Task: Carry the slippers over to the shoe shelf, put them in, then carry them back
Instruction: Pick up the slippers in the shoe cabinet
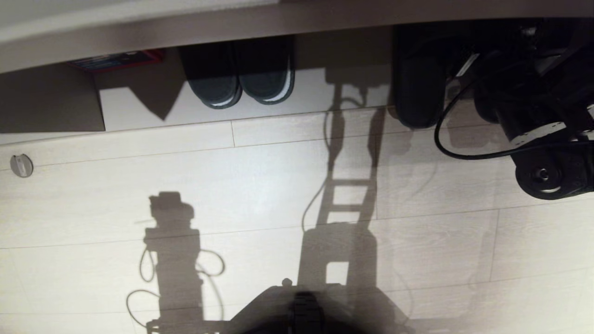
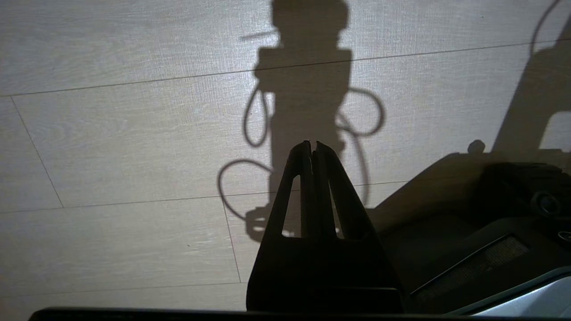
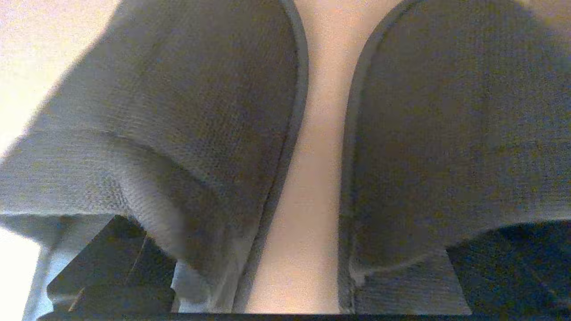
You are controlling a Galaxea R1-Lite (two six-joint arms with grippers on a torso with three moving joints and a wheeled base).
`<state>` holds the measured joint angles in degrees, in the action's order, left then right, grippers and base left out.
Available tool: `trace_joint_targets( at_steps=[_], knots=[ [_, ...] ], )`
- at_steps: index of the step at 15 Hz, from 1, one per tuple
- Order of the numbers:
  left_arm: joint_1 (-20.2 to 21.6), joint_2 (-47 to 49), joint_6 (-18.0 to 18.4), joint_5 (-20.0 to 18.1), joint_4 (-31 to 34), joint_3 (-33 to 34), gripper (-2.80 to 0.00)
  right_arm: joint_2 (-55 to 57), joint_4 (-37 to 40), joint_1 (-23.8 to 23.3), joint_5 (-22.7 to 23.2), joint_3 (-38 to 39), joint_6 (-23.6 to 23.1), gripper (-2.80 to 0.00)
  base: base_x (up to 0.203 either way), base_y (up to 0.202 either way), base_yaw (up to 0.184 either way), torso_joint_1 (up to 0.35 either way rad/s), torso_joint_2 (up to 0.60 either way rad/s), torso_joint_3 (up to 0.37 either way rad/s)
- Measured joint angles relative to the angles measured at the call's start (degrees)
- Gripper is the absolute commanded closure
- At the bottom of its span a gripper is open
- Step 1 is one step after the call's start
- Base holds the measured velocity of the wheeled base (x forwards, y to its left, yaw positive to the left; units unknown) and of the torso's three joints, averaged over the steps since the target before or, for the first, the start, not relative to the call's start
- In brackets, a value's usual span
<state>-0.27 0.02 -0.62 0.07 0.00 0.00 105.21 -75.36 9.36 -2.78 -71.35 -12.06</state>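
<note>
The two grey-blue fabric slippers lie side by side on a pale beige board, with a strip of bare board between them. My right gripper is open right at their near ends. One dark finger sits under the edge of one slipper's strap and the other finger under the other's. In the head view my right arm reaches into the shoe shelf at its right end, where all is dark. My left gripper hangs shut and empty over the floor.
A darker pair of slippers with white sole edges stands in the middle of the shelf. A red and blue flat thing lies deeper to the left, beside the brown divider panel. A small round metal disc is in the floor.
</note>
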Motion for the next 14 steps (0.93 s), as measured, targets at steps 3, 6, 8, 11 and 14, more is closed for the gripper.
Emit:
trace_joint_targets(
  at_steps=[3,6,8,11,14],
  knots=[
    [0.0,0.0,0.0,0.0,0.0,0.0,0.00,2.5,0.3,0.0,0.2,-4.0,0.1,-2.80,0.000,0.000,0.000,0.000,0.00,0.000],
    [0.0,0.0,-0.1,0.0,0.0,0.0,0.00,4.5,0.3,-0.1,0.5,-7.4,0.0,0.00,0.000,0.000,0.000,0.000,0.00,0.000],
    [0.0,0.0,-0.1,0.0,0.0,0.0,0.00,5.8,0.2,-0.1,0.6,-9.8,0.0,0.00,0.000,0.000,0.000,0.000,0.00,0.000],
    [0.0,0.0,0.0,0.0,0.0,0.0,0.00,6.7,-0.1,-0.2,0.7,-10.7,0.1,0.00,0.000,0.000,0.000,0.000,0.00,0.000],
    [0.0,0.0,0.0,0.0,0.0,0.0,0.00,6.0,1.2,-0.1,0.6,-9.4,0.0,0.00,0.000,0.000,0.000,0.000,0.00,0.000]
  ],
)
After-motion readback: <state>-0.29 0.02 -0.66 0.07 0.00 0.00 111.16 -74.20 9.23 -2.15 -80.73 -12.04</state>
